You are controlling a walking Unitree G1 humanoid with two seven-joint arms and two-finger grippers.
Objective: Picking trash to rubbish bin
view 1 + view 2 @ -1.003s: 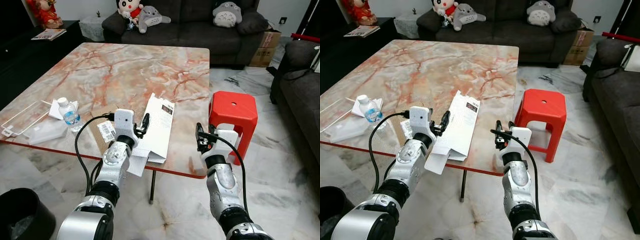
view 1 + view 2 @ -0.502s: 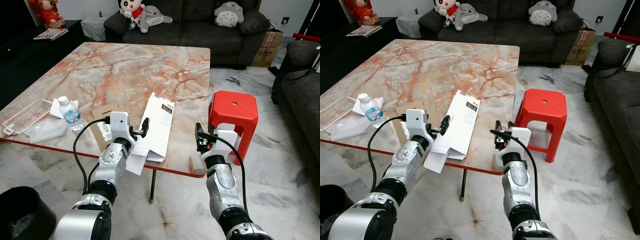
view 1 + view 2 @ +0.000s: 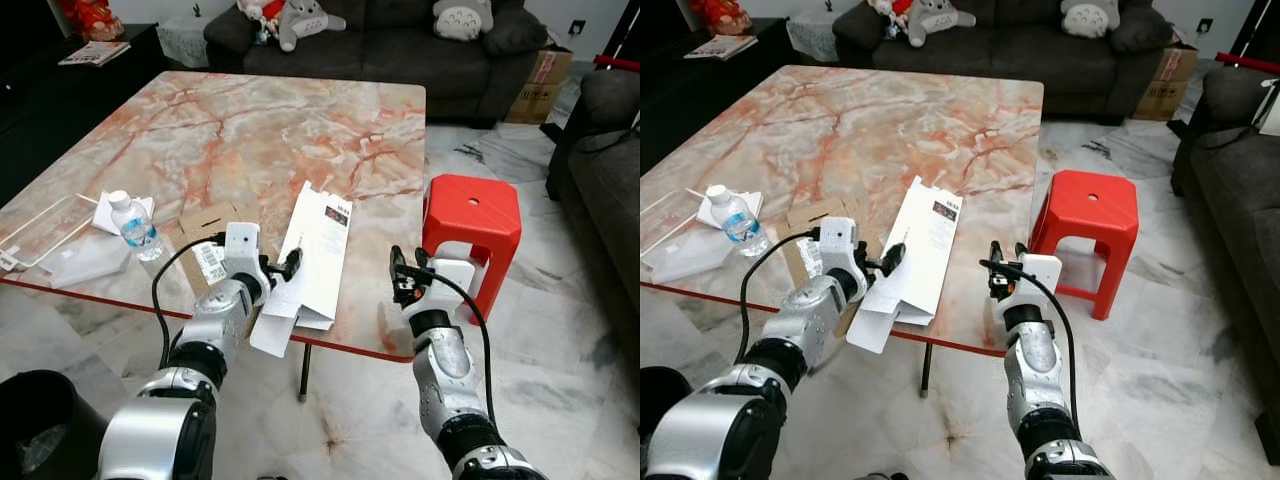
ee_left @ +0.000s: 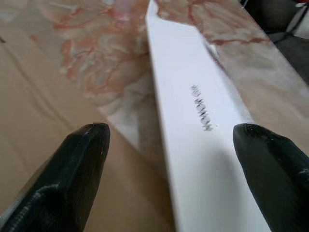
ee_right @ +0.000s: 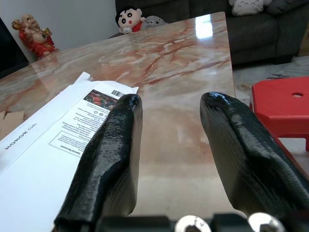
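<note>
You are early in the job: judging by the litter on the table, little has gone to the black rubbish bin (image 3: pixel 40 430) on the floor at your near left. Your left gripper (image 3: pixel 292 264) sits low at the left edge of the flattened white carton (image 3: pixel 310 255), fingers spread wide, one over the carton and one over the brown cardboard sheet (image 3: pixel 205 240) beside it, gripping nothing. Your right gripper (image 3: pixel 404 268) hovers by the table's near right corner, fingers also parted and empty. The carton lies flat on the marble table (image 3: pixel 260 140), its near flap overhanging the edge. Its long axis runs from you away and slightly right, printed end far. Further left wait the water bottle (image 3: pixel 133 226) and clear plastic tray (image 3: pixel 40 225), so grasp, carry and drop all remain.
</note>
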